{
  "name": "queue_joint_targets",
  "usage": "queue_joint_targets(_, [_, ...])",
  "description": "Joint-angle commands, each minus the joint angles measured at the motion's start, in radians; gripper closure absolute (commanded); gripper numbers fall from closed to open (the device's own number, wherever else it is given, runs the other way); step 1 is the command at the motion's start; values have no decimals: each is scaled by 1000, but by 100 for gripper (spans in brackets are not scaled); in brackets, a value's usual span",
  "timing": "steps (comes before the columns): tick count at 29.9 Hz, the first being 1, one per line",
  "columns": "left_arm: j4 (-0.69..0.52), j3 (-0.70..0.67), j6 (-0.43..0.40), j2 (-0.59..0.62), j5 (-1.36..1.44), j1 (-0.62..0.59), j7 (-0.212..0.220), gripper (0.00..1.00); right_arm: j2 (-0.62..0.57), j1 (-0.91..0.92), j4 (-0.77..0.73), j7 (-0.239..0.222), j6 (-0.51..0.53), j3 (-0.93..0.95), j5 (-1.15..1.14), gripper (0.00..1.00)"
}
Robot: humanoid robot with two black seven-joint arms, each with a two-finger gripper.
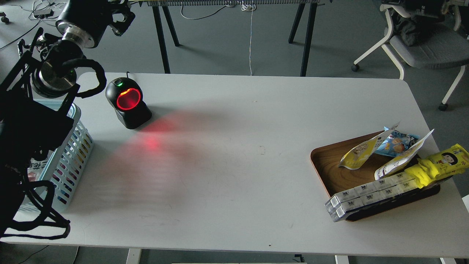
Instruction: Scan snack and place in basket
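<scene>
The left gripper (119,16) is too dark to tell its gap; the right is unseen. Left to right: basket (78,146), scanner (128,102), then the snack (357,154) on the tray (329,165). Probably grasp its top, barcode facing the scanner.

Even soft daylight, sharp focus, red scanner (128,102) glow spilling across table (234,176)

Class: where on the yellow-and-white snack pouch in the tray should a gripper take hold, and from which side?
Pinch the snack pouch at its raised flat white top edge, coming from above; it leans on the blue bag, lower end in the tray.
</scene>
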Motion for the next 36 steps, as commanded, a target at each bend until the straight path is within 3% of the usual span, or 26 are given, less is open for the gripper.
queue_joint_targets(1, [0, 0, -1, -2, 0, 0, -2, 0, -26, 46, 45, 57, 0, -68, -142, 1])
queue_joint_targets(7, [0, 0, 0, -11, 0, 2, -3, 0, -32, 158, 99, 75, 0, -204, -302, 1])
queue_joint_targets(12, [0, -1, 8, -27, 0, -3, -6, 0, 38, 285, 107, 75, 0, -375, -332, 1])
queue_joint_targets(17, [0, -1, 9, -68, 0, -9, -6, 0, 57, 403, 222, 75, 0, -529, -479, 1])
queue_joint_targets(24, [0, -1, 8, -68, 0, -5, -6, 0, -4, 413, 375, 75, 0, -626, -677, 1])
queue_joint_targets(36, [0, -1, 9, -60, 0, 2, -5, 0, -49, 350, 411, 75, -3, -771, -899, 6])
